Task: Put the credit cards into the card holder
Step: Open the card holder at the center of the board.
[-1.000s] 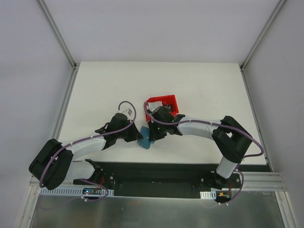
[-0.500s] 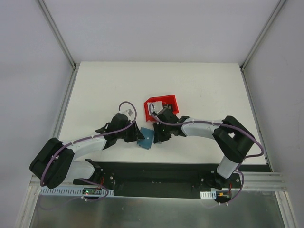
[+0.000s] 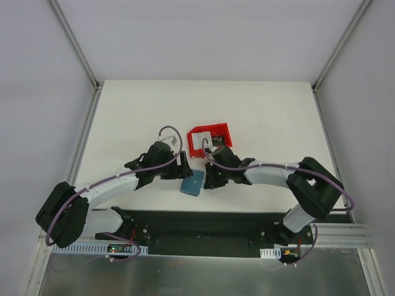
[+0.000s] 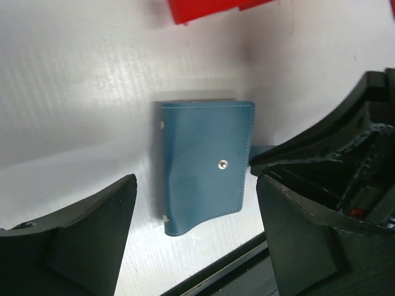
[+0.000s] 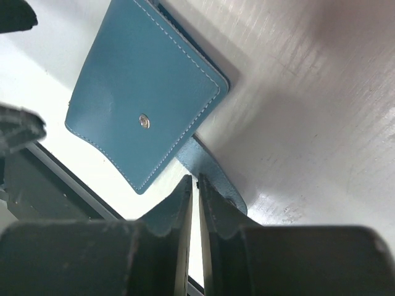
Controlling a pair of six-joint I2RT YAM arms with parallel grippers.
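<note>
Card holder closed on the table, one gripper on each side of it

The teal card holder [image 3: 192, 183] lies flat and folded shut on the white table [image 3: 259, 111], near its front edge, snap stud [image 4: 223, 163] facing up, with the red bin [image 3: 213, 132] just behind it. The left gripper [image 4: 194, 185] hangs over it with its jaws spread wide, one finger past each long edge and neither touching the leather. The right gripper [image 5: 192, 185] sits at the holder's right side, its jaws drawn to a thin slit over the clasp tab [image 5: 213, 179] that sticks out from under the cover. Whether they pinch that tab cannot be told, since it runs behind one fingertip.
</note>
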